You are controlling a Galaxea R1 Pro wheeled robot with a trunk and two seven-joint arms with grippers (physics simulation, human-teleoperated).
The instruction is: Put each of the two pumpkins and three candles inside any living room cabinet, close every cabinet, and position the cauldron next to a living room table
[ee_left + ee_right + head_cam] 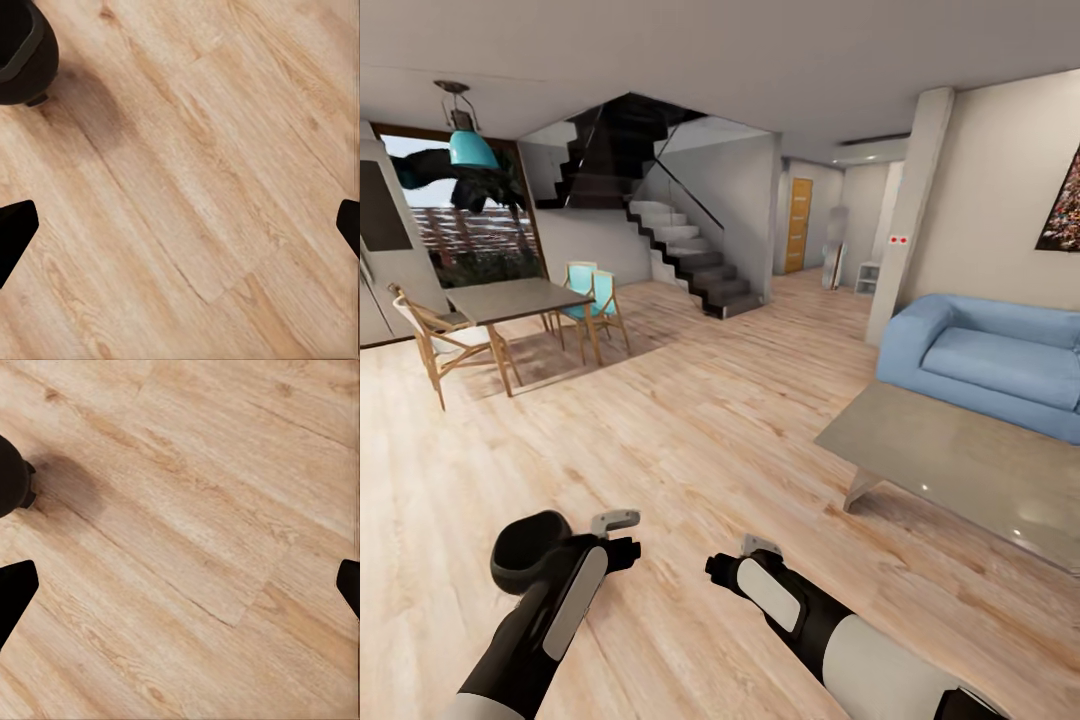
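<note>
A black round pot, apparently the cauldron (525,548), stands on the wooden floor just beside my left forearm; its dark body with a small foot also appears in the left wrist view (22,52) and the right wrist view (9,472). My left gripper (618,535) (180,225) hangs open over bare floor, nothing between its fingers. My right gripper (732,558) (180,585) is open too, above bare planks. A low grey coffee table (960,460) sits to the right. The pumpkins, candles and cabinet are out of view.
A blue sofa (990,355) stands behind the coffee table. At the left are a dining table (515,298) with wooden chairs (592,300). A staircase (680,245) rises at the back, with a hallway and orange door (798,225) beyond. Open wooden floor lies ahead.
</note>
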